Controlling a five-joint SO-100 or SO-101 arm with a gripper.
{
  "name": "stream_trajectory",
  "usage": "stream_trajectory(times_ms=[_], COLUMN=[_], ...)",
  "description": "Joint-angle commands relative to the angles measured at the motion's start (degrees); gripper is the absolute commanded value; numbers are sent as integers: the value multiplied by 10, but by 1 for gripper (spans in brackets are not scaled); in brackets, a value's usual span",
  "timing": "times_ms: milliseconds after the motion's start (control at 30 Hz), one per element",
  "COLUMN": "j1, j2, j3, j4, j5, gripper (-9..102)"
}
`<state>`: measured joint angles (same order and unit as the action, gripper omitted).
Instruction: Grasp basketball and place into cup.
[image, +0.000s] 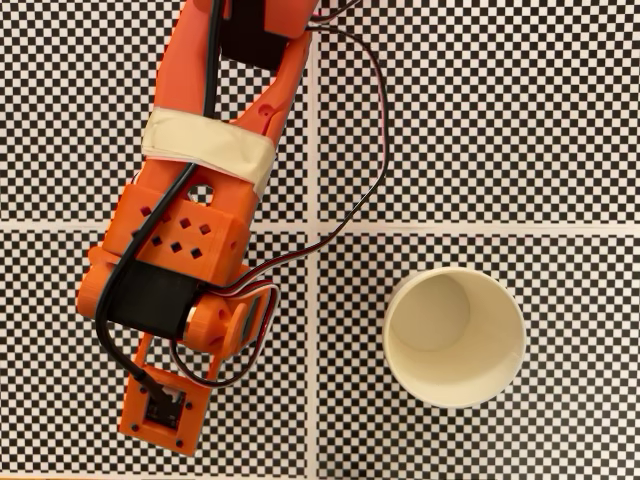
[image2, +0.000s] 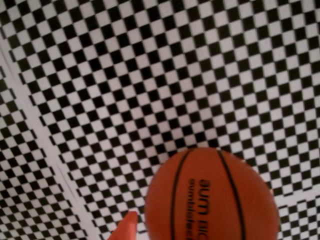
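On a black-and-white checkered mat (image: 500, 120) sits the cup (image: 455, 336), cream-white and round, with nothing inside it. It is on the right side of the fixed view, and the orange robot arm (image: 190, 240) is on the left side, reaching down from the top edge. A strip of pale tape (image: 210, 150) goes around the arm, and black and red wires (image: 370, 130) loop off it toward the cup. From the wrist view, the basketball (image2: 212, 197) is big and close at the bottom of the picture, orange with black lines and small black letters. One orange fingertip (image2: 126, 227) pokes up just beside the ball on its left. I cannot tell if the finger touches the ball, how wide the gripper is, or if it has hold of anything.
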<state>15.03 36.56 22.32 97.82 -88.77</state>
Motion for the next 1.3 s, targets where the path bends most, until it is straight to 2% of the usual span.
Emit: stream_trajectory(times_ms=[0,100,433,633,1267], j1=[-2,-2,-3,-6,4], j2=[2,-6,-15,-40,-28], j3=[-25,-35,-45,-74,-73], j4=[10,10,10,10,12], j5=[-5,-1,8,21,12], gripper=[70,67,46,43,15])
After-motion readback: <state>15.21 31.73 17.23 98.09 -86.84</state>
